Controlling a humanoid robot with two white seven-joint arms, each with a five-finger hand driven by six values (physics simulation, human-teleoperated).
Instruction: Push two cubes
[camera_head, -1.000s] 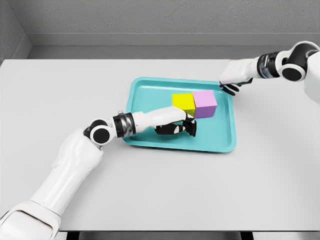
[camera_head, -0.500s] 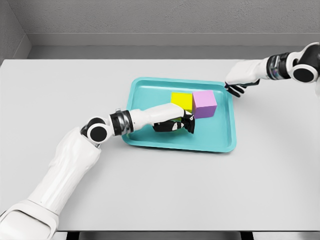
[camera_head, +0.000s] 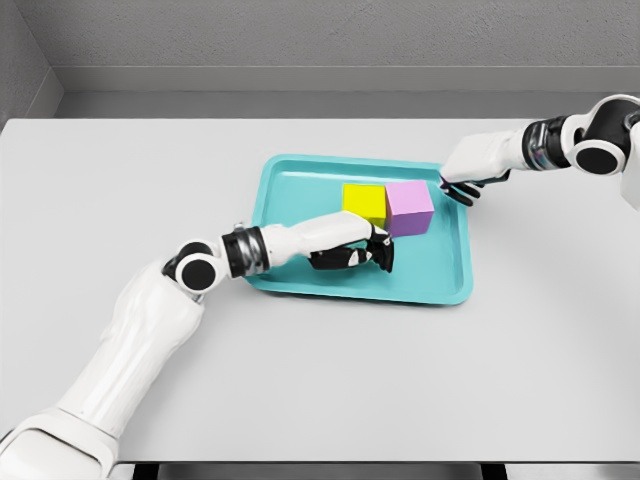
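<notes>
Touching yellow cube (camera_head: 366, 203) perhaps, left hand (camera_head: 352, 256); pink cube (camera_head: 410, 207) adjoining.

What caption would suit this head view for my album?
Left hand curled beside yellow cube and pink cube on a teal tray; right hand at its corner.

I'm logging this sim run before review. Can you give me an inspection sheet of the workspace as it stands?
Surface: plain light grey table, with a teal tray near its middle.
Job's things: yellow cube and pink cube sit side by side, touching, in the tray's far half.
Clutter: nothing seen.
Robot hands: left robot hand lies inside the tray, fingers curled, just in front of the yellow cube; right robot hand is at the tray's far right corner, fingers curled, holding nothing.
Cables: nothing seen.
Surroundings: grey wall behind the table.
</notes>
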